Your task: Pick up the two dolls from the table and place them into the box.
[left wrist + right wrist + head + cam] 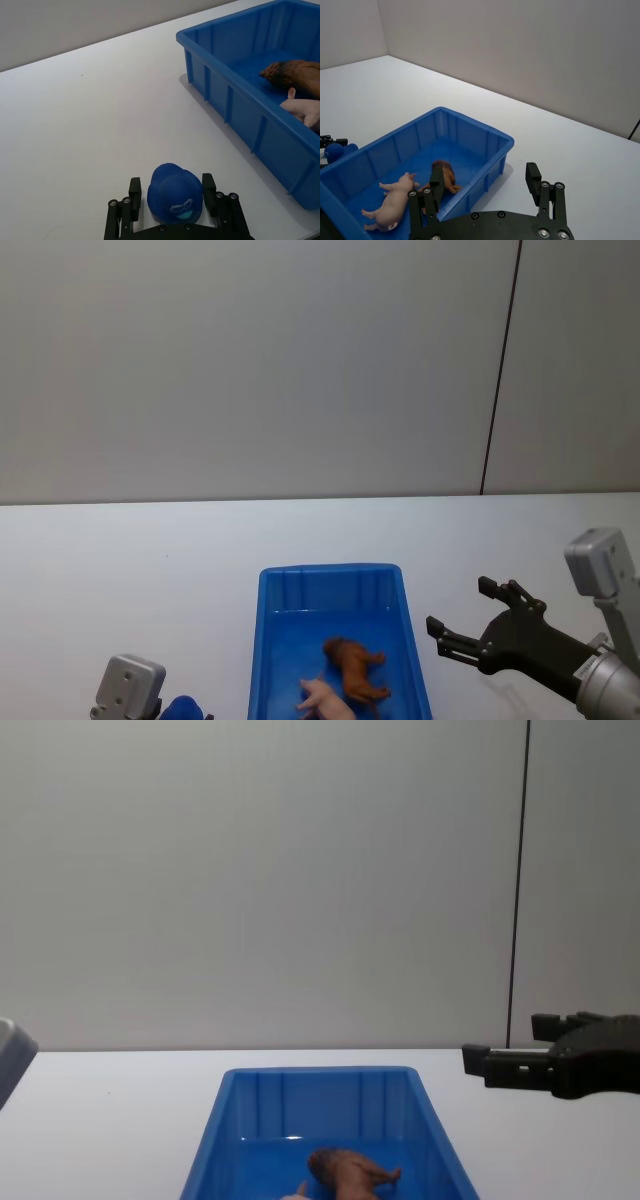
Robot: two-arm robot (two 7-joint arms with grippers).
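Both dolls lie inside the blue box [330, 571]: the reddish-brown doll [352, 666] near its middle and the pale pink doll [325, 698] just nearer to me, touching it. My right gripper [458, 605] hovers open and empty above the table [120, 570], right of the box. In the right wrist view the brown doll [446, 176] and pink doll [395, 202] rest on the box floor beyond the fingers [532, 172]. My left gripper [171, 186] sits low at the near left, open, its fingers either side of a round blue object [175, 197].
The box wall [240, 105] stands to one side of the left gripper, with bare white tabletop [90, 125] beyond it. A grey wall with a dark vertical seam [500, 370] backs the table. The left arm's grey wrist [128, 688] shows at the bottom edge.
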